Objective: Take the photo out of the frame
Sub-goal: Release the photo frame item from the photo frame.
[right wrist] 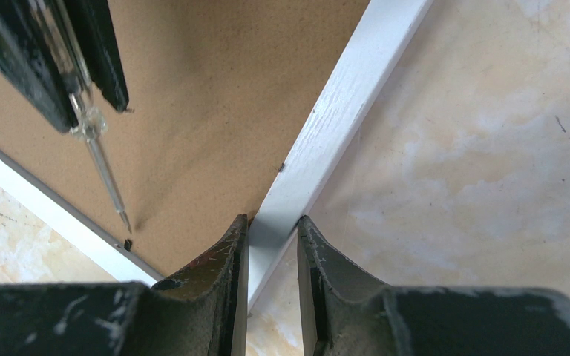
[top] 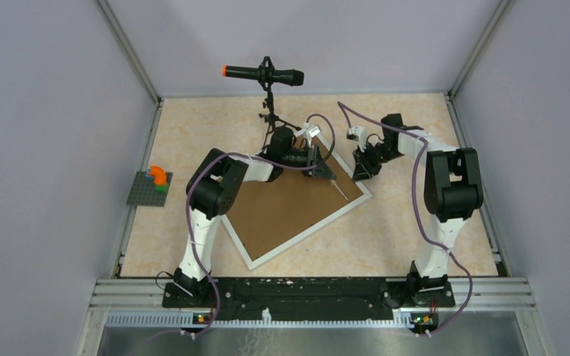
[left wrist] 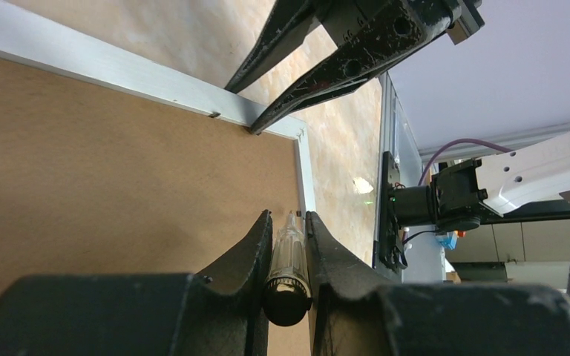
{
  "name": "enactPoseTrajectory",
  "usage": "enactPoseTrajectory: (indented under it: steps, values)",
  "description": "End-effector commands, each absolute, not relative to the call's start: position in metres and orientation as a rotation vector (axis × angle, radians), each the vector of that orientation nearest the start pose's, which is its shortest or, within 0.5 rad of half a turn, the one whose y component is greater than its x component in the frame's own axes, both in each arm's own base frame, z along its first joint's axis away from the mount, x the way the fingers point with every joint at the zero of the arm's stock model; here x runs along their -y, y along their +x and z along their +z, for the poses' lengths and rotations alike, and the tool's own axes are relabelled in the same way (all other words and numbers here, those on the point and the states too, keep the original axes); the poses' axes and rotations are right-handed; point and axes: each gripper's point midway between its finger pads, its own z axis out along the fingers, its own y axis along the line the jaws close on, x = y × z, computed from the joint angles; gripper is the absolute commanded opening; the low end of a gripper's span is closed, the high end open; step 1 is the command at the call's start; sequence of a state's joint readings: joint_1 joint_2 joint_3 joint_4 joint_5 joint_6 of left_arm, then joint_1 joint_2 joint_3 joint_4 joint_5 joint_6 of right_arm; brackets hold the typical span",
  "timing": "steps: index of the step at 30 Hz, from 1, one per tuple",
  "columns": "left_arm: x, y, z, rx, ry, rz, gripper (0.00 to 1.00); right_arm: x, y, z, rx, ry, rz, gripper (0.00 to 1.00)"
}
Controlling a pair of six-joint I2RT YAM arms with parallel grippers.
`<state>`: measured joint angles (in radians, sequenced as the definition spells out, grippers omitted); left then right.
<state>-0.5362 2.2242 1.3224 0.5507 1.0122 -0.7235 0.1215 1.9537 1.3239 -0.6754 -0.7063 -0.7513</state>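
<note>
The frame (top: 297,241) lies face down on the table, its brown backing board (top: 282,211) up inside the white border. The photo is hidden beneath the board. My left gripper (top: 325,172) hovers over the frame's far right part, shut on a clear-handled screwdriver (left wrist: 288,256) whose thin shaft (right wrist: 104,167) points down at the board beside a small black tab (right wrist: 128,243). My right gripper (right wrist: 273,221) is at the frame's right corner with its jaws closed across the white border (right wrist: 349,96), one finger on the board side, the other outside.
A black microphone (top: 263,74) on a tripod stands just behind the frame. A grey brick plate (top: 141,189) with coloured bricks sits at the left wall. Enclosure walls bound the table on three sides.
</note>
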Motion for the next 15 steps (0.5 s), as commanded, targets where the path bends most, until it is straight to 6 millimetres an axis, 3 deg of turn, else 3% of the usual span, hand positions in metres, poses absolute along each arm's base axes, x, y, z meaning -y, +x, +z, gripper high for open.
enactPoseTrajectory:
  steps: [1, 15]
  values:
    - [0.398, 0.359, 0.119, -2.004, 0.644, -1.736, 0.0, -0.125, 0.382, 0.013, -2.257, -1.294, 0.668, 0.0]
    - [0.41, 0.34, 0.091, -2.057, 0.679, -1.748, 0.0, -0.126, 0.382, 0.014, -2.256, -1.295, 0.669, 0.0]
